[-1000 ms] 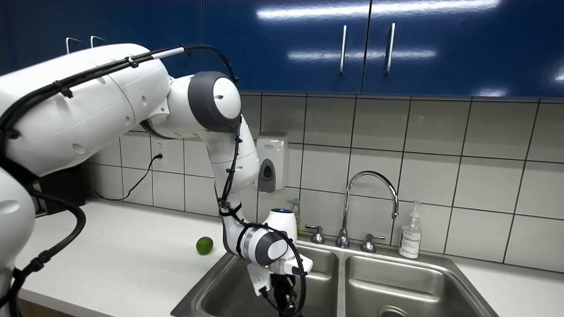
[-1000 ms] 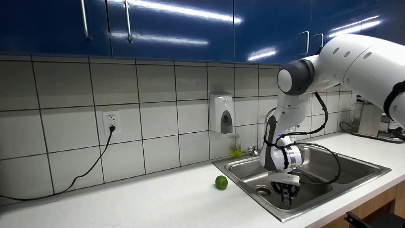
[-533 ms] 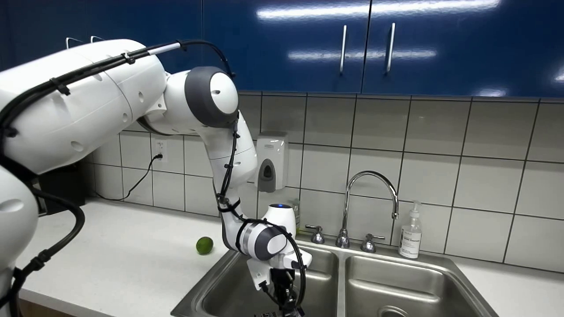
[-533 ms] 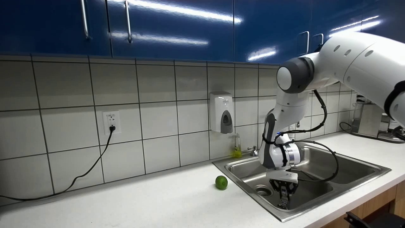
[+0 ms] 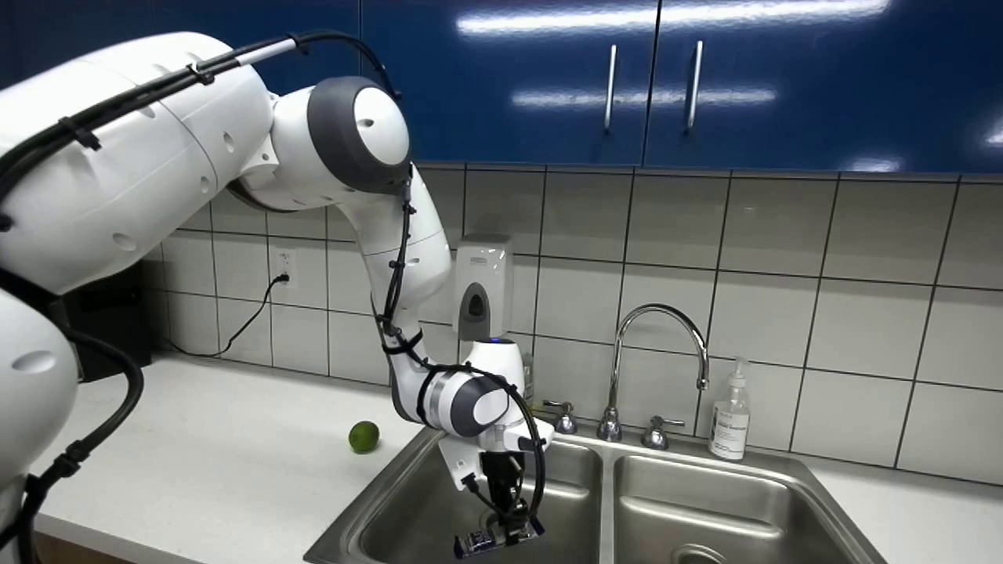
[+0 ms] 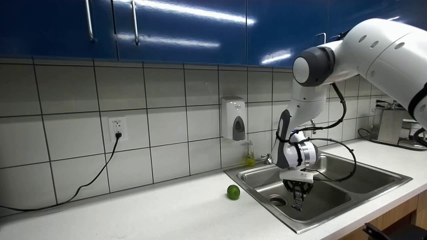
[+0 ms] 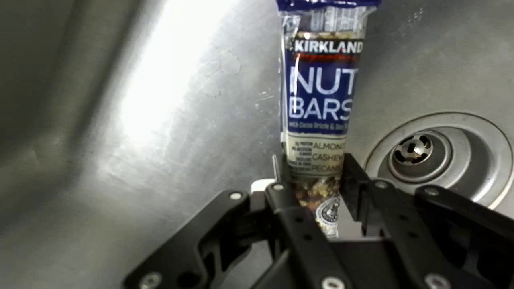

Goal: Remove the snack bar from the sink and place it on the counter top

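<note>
Holds the slim snack bar (image 7: 319,100), sealed in glossy, crinkled clear-and-blue plastic, by both long edges in the black, jointed pincer (image 7: 315,168), clamped to the wrapper's width. Hangs over a round-cornered, brushed-metal basin of the sink (image 5: 608,501), near a ringed drain (image 7: 441,156). Shows farther out, on the smooth white surface (image 6: 150,206) beside the sink, a round green ball (image 6: 233,192) in front of square, dark-lined tiles (image 6: 166,126).

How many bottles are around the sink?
2. The pump bottle and the bottle of yellow liquid stand along the back of the sink, on opposite sides of the faucet, the yellow one nearer the wall dispenser. The robot arm may hide others.
</note>
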`<state>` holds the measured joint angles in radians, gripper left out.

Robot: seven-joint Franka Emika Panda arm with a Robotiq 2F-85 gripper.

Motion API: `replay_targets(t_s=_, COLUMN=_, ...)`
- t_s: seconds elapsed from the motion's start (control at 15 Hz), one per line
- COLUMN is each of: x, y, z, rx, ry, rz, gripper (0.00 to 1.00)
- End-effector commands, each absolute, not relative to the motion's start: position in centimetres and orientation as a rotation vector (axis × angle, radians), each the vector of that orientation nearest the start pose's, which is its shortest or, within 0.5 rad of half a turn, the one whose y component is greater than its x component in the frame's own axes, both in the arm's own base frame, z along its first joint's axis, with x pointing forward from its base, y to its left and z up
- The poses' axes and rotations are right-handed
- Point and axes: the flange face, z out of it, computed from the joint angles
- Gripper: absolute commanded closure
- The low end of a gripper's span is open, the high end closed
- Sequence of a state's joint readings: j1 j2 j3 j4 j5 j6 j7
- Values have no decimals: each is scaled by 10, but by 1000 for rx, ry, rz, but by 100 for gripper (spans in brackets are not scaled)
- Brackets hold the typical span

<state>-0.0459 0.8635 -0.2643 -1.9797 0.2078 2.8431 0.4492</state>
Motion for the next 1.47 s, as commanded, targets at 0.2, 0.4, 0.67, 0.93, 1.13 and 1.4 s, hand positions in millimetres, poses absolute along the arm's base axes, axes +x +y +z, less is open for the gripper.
replay_targets(t_s=0.2, x=537, y=-170, z=88, rx=-3119, ry=1125, rz=-45, gripper=90)
replay_targets(t_s=0.4, x=534, y=-154, z=102, rx=-3181, ry=1010, rz=-43, gripper=90)
replay_targets(t_s=0.67, x=528, y=-137, z=120, rx=-3226, ry=897, rz=-45, gripper=90)
replay_targets(t_s=0.93, x=521, y=-125, z=139, rx=-3252, ry=804, rz=-51, gripper=90)
replay_targets(t_s=1.13, x=513, y=-120, z=155, rx=-3273, ry=756, rz=-57, gripper=90)
replay_targets(t_s=1.4, x=502, y=-110, z=173, rx=-3303, ry=671, rz=-55, gripper=90)
